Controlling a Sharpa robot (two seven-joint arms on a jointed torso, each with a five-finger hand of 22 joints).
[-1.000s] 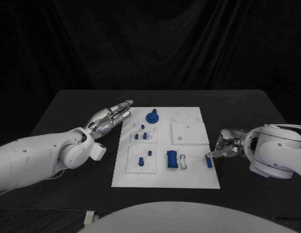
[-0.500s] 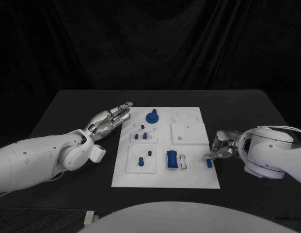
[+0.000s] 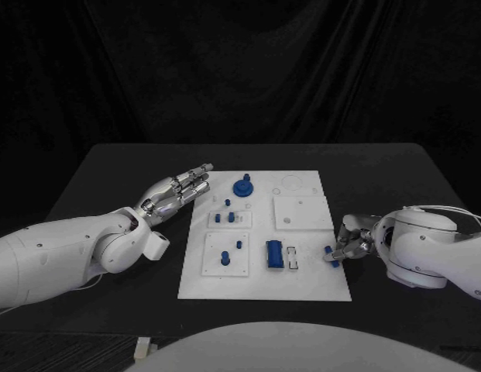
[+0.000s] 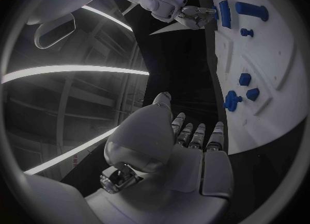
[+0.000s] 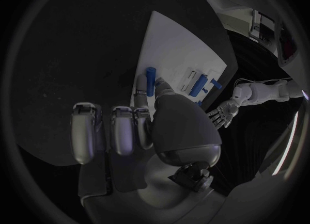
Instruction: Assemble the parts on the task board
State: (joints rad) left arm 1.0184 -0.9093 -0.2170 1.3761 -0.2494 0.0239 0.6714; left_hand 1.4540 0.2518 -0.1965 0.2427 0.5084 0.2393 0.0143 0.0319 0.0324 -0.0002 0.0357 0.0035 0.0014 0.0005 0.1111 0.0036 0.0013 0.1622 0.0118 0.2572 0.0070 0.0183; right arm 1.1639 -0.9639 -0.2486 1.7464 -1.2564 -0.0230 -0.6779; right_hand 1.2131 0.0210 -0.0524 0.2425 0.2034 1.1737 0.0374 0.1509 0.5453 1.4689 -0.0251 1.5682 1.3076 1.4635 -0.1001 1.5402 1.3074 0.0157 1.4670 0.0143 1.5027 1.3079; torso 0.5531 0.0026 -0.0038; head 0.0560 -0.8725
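Observation:
The white task board [image 3: 307, 280] lies mid-table. My right hand [image 3: 352, 239] is at the board's right edge and pinches a small blue bar [image 3: 331, 254] between thumb and a finger; the right wrist view shows the same blue bar [image 5: 150, 81] upright at the fingertips [image 5: 140, 86] over the board [image 5: 174, 43]. My left hand [image 3: 180, 189] hovers flat beside the board's left edge, fingers spread, holding nothing; the left wrist view shows this left hand [image 4: 190, 149] next to the board [image 4: 278, 38].
On the board stand a blue knob [image 3: 242, 186] at the back, small blue pegs [image 3: 225, 218] on a raised plate, a peg piece [image 3: 227, 256] and a blue block [image 3: 275, 254] beside a white slot. A blank square plate [image 3: 303, 211] lies right of centre.
My right arm has swung in toward the board, and the hand with the blue bar has shifted slightly left and toward me. The left hand has barely moved.

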